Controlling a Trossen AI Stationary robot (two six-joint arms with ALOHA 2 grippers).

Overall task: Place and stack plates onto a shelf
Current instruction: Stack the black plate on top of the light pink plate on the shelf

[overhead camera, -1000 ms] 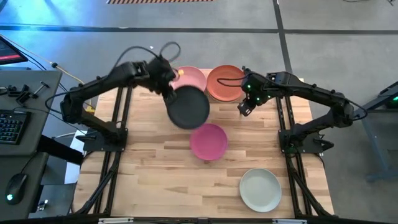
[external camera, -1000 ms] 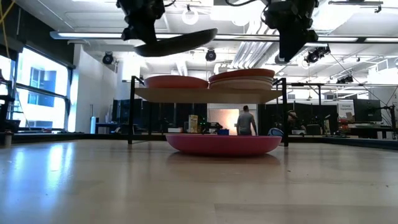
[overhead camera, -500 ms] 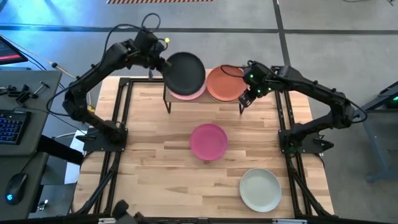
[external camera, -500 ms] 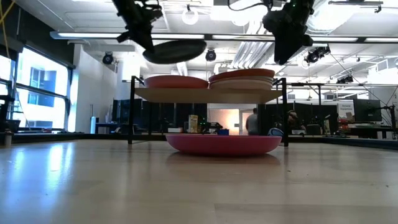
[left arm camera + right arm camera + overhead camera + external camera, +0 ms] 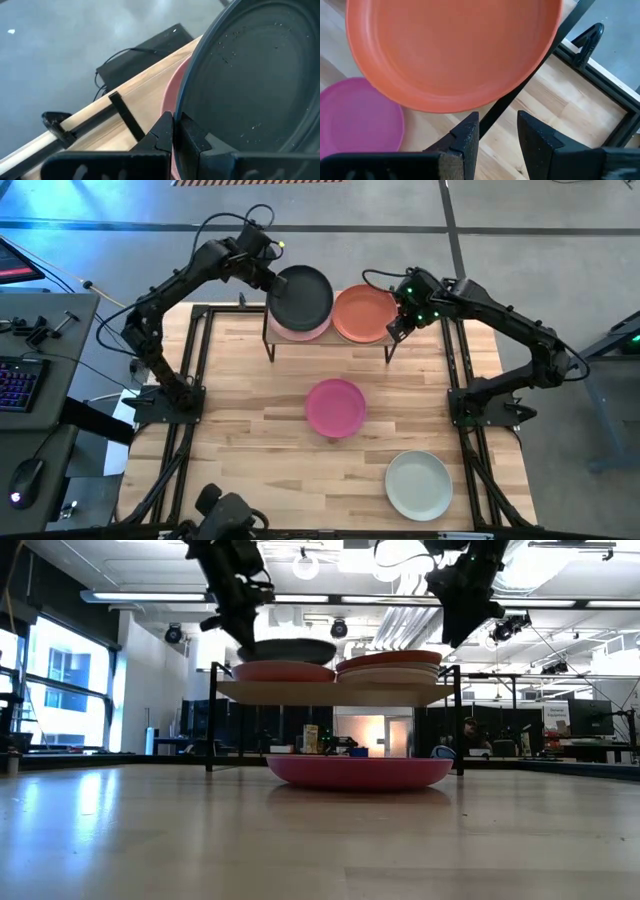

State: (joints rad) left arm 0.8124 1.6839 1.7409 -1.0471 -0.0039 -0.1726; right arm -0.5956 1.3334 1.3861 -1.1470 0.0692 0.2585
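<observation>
Left wrist view: left tool (image 5: 176, 131) pinches charcoal plate (image 5: 255, 80), no lettering.

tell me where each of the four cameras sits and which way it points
High: overhead, facing straight down; both arms, shelf, magenta plate.
Low: table height, facing level across; shelf, arms from above.
Left wrist: on left arm; own fingers pinch charcoal plate.
Right wrist: on right arm; own open fingers, terracotta plate.
Shared: the charcoal plate shows in high, low and left wrist views.

charcoal plate (image 5: 302, 297) hovers level over the pink plate (image 5: 284, 330) on the shelf (image 5: 330, 691).
</observation>
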